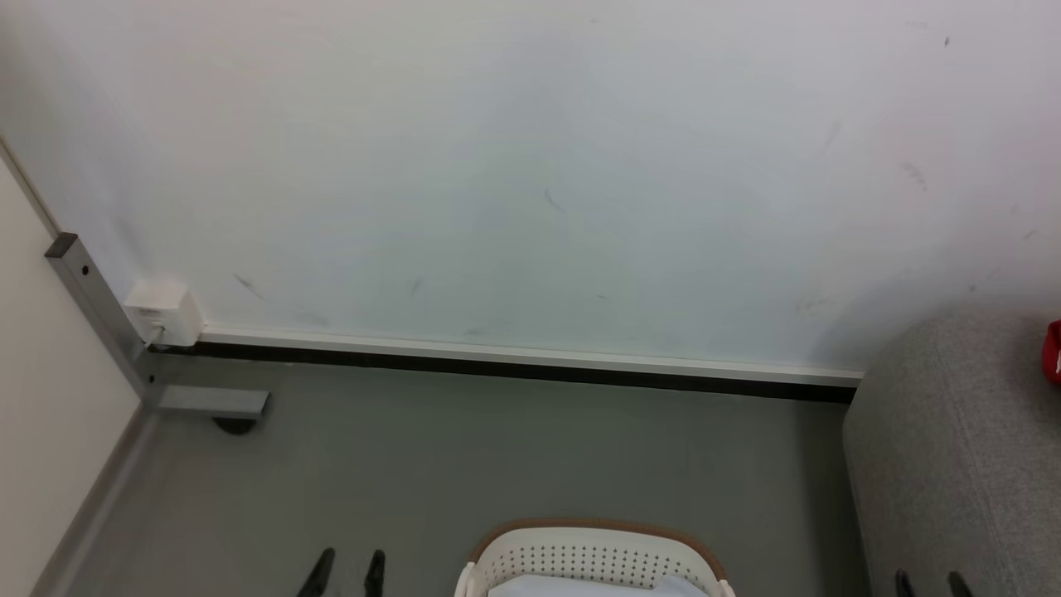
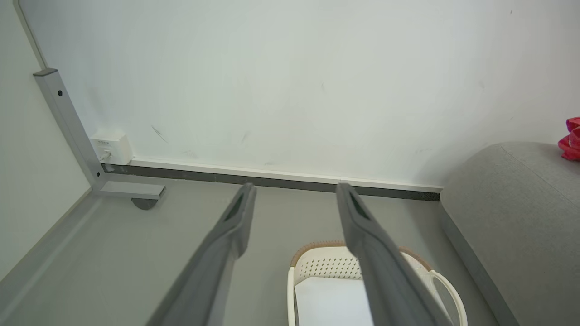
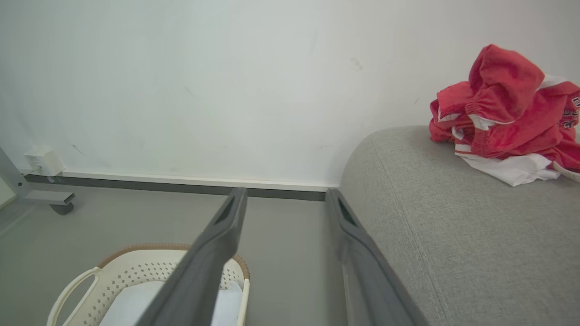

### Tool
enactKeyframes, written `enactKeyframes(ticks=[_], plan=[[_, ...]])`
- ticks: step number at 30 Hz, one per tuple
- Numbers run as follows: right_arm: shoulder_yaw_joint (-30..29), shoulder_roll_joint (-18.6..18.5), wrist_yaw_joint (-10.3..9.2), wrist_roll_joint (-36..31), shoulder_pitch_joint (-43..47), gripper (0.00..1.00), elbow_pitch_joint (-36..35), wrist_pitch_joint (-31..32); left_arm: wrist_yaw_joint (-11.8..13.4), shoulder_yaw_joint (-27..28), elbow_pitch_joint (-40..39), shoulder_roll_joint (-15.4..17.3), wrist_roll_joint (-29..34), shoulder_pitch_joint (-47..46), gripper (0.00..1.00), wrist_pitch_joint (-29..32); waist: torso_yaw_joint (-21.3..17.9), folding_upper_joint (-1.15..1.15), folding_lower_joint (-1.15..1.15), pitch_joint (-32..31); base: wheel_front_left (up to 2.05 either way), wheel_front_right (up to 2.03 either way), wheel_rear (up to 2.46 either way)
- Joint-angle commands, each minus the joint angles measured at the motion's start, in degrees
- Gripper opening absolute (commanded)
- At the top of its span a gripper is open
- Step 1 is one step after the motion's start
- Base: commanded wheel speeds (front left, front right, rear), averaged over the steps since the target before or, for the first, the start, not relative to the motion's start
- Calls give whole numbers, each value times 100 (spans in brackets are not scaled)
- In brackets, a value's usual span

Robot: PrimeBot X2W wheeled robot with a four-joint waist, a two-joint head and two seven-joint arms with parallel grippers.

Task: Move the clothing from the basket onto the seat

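Dark fingers of the right tool (image 3: 286, 191) rise from the bottom of the right wrist view. They are spread wide with nothing between them. The left tool (image 2: 296, 186) is likewise wide open and empty in the left wrist view.

Clothing (image 3: 503, 113): red heap with white panels, bunched on top of the seat (image 3: 453, 226) close to the wall (image 3: 226, 90). It lies up and to the right of the right tool, well apart from it, with bare grey upholstery between them. It is not in contact with either tool.

Basket (image 3: 136, 248): on the floor (image 3: 281, 235) beside the seat, below the right tool's left finger. A pale cloth (image 3: 131, 303) lies inside; no red shows in the part of it seen.

Head view: the basket sits at the bottom edge between the two tools, and both sets of fingertips are held apart.
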Motion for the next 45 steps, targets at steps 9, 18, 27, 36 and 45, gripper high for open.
enactKeyframes(ticks=[9, 18, 27, 36, 45], plan=[[-50, 61, -1, 547, -74, 0, 210, 216, -27, 90, 211, -25, -544, -27, 0, 172, -19, 0, 0, 13, 0, 0, 0], [-37, 50, -1, 1540, -221, 0, 120, 438, -77, 235, 145, -33, -1527, -144, 0, 413, -54, 0, 0, 38, 0, 0, 0], [-41, 39, -2, 2426, -367, 0, 55, 651, -124, 370, 95, -40, -2412, -254, 0, 632, -89, 0, 0, 62, 0, 0, 0], [-52, 29, -3, 3137, -488, 0, 12, 828, -160, 481, 59, -46, -3122, -348, 0, 814, -120, 0, 0, 84, 0, 0, 0], [-63, 20, -4, 3869, -611, 0, -30, 1012, -197, 597, 24, -52, -3854, -443, 0, 1001, -155, 0, 0, 108, 0, 0, 0]])
